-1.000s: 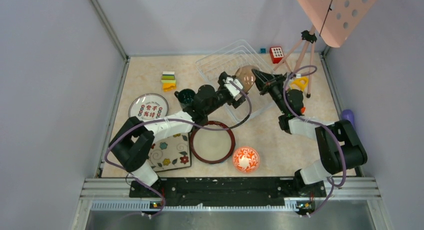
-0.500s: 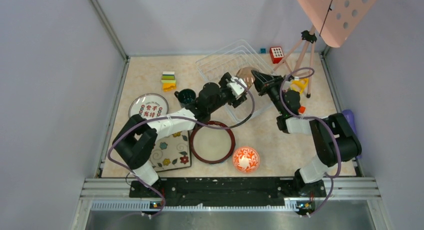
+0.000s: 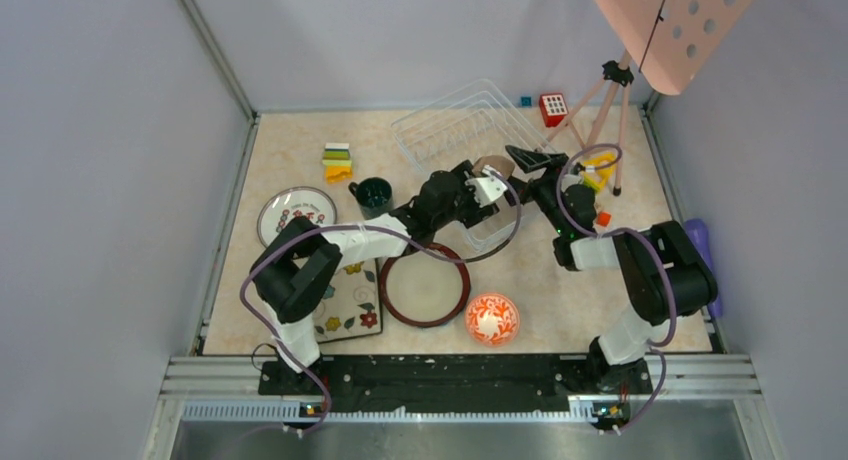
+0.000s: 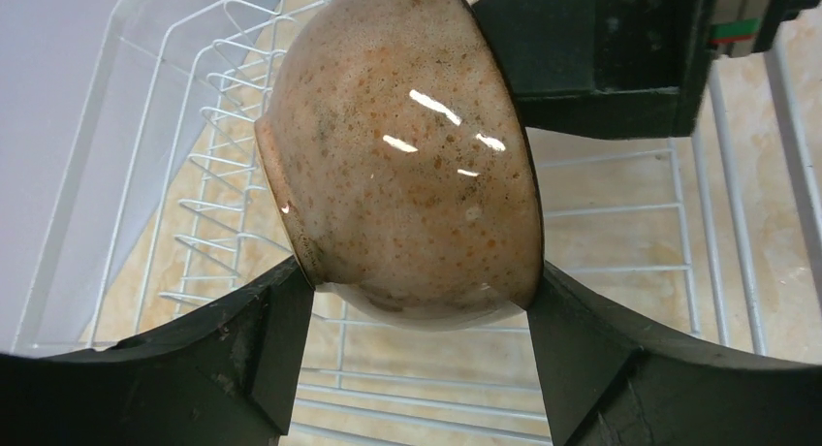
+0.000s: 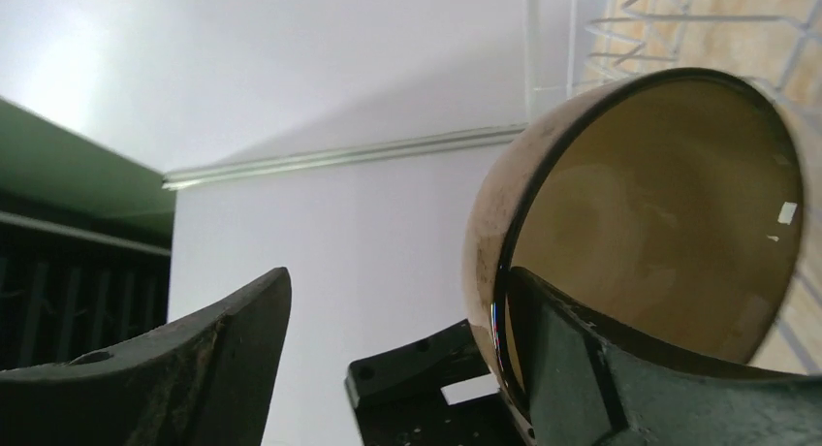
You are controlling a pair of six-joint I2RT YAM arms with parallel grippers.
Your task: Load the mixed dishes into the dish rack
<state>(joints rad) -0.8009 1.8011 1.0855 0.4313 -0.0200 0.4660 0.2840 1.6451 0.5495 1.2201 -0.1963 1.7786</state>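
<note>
Brown bowl (image 4: 407, 155) is clamped by L gripper (image 4: 415, 296): one finger is pressed at the rim, the other at the base, w/ no gap seen on either side. Bowl is turned on its side, w/ speckled outside shown to L wrist cam and glossy inside shown to R wrist cam (image 5: 659, 223). It is held over the dish rack (image 4: 184, 213), above the rack's right part in top view (image 3: 445, 130); whether the wires are touched can't be told. R gripper (image 5: 402, 296) is seen w/ jaws spread wide: bowl rim is just beside one finger, the other finger is well apart, so nothing is pinched. In top view the bowl (image 3: 492, 165) is flanked by L gripper (image 3: 488, 187) and R gripper (image 3: 522, 160).

Other dishes are seen on the table, outside the rack:
- teal mug (image 3: 374, 193), left of rack
- white red-marked plate (image 3: 297, 212), nr left edge
- square floral plate (image 3: 345, 310), partly hidden by L arm
- red-rimmed cream plate (image 3: 424, 285), beside it
- orange bowl (image 3: 492, 317), just right of that plate

Coloured blocks (image 3: 337, 162) are seen left of rack, and a red cube (image 3: 553, 107) at its far right
</note>
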